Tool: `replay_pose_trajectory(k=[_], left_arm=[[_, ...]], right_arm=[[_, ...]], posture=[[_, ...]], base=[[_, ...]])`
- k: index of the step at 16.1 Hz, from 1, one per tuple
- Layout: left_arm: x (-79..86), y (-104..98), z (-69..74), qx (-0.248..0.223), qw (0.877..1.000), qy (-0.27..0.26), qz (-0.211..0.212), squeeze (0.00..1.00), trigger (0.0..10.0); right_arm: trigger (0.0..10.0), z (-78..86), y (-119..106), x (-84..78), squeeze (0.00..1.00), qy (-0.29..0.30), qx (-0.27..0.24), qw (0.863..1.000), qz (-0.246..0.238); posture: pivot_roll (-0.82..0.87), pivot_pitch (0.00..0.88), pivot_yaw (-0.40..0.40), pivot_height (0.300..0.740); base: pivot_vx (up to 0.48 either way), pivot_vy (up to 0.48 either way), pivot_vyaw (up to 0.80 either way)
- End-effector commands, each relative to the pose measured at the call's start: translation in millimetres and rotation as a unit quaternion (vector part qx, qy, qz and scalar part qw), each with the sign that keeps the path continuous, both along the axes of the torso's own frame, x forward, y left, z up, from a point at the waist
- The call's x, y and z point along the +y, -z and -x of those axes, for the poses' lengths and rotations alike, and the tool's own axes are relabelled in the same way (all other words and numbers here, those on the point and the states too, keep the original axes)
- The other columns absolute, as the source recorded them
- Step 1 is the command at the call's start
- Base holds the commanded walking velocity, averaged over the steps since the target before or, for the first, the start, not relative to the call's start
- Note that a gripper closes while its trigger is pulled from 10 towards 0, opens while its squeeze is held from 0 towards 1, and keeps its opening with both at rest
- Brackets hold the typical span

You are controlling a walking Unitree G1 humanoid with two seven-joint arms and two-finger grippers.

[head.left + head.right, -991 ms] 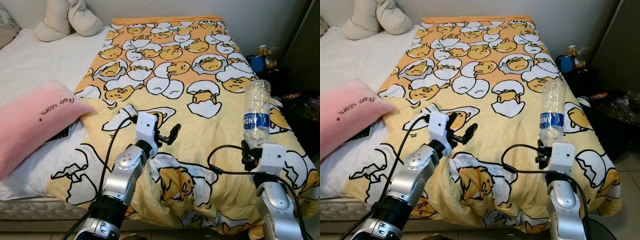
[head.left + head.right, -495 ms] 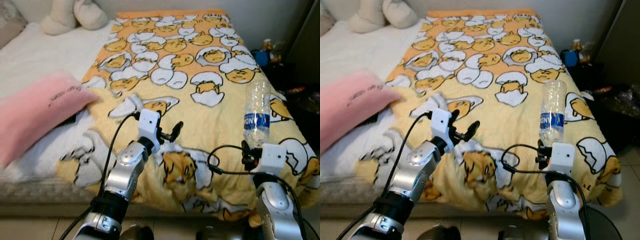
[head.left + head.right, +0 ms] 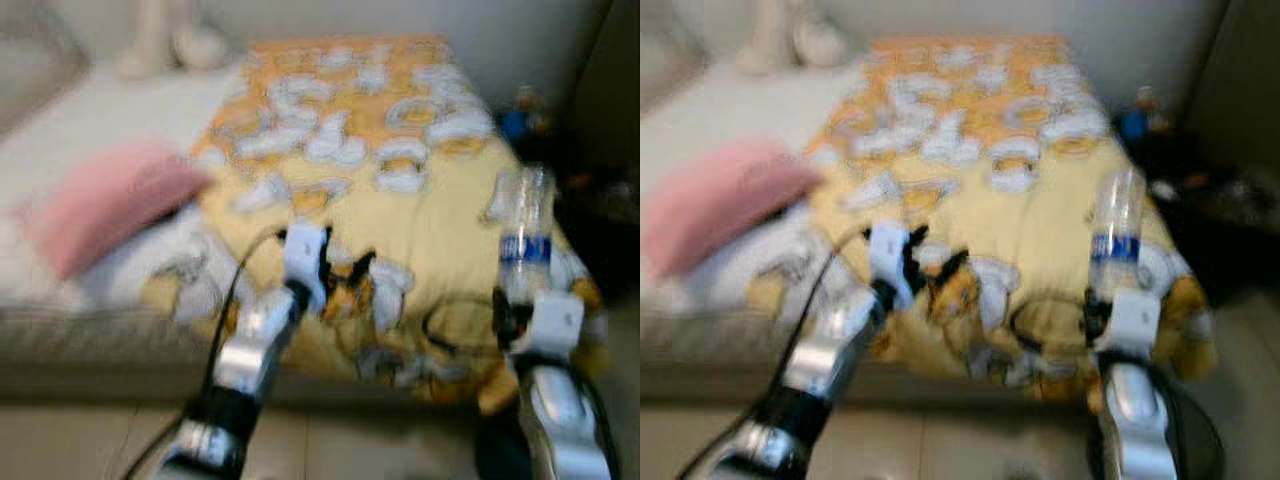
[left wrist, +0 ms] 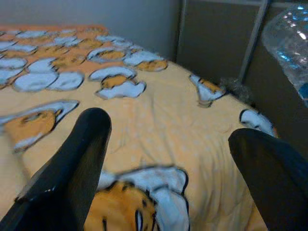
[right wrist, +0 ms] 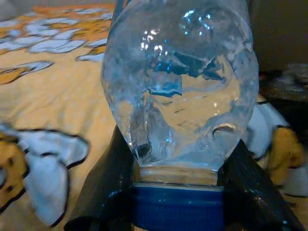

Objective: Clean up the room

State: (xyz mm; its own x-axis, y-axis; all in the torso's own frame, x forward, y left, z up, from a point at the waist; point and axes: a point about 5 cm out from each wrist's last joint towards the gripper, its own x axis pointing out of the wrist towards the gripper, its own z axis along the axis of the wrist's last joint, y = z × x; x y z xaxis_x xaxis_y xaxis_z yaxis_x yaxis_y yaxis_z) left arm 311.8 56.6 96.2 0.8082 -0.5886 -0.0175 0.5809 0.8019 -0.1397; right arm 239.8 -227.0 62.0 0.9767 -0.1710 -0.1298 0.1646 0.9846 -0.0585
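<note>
the clear, crinkled plastic bottle stands neck-down in the right gripper, its blue cap lowest and both black fingers clamped on the neck, above the bed's yellow egg-print blanket. its blue label band is too blurred to read. the left gripper hovers over the blanket, fingers wide apart.

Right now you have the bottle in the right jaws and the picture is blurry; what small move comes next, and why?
Probably hold steady and keep the right gripper shut on the bottle, held cap down, until the blurred head view settles. Then look right of the bed, where dark clutter sits, for somewhere to drop it. The left gripper is open, holding nothing.
</note>
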Motion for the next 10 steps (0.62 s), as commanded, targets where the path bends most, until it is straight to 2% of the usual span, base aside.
replay_pose_trajectory(k=[1, 10], left_arm=[[1.1, -1.0, -0.1, -0.001, 1.0, 0.005, 0.004, 0.0, 10.0], [-3.2, -1.5, 6.3, -0.005, 0.999, 0.029, 0.014, 0.0, 10.0]], right_arm=[[0.0, -3.5, -6.8, 4.2, 0.0, -0.009, -0.017, 1.0, -0.001], [0.0, -2.3, -4.2, 5.4, 0.0, -0.009, -0.008, 1.0, -0.001]], posture=[[-0.26, 0.0, 0.115, 0.73], [-0.26, 0.0, 0.12, 0.73]], base=[[0.0, -0.48, 0.0], [0.0, -0.48, 0.0]])
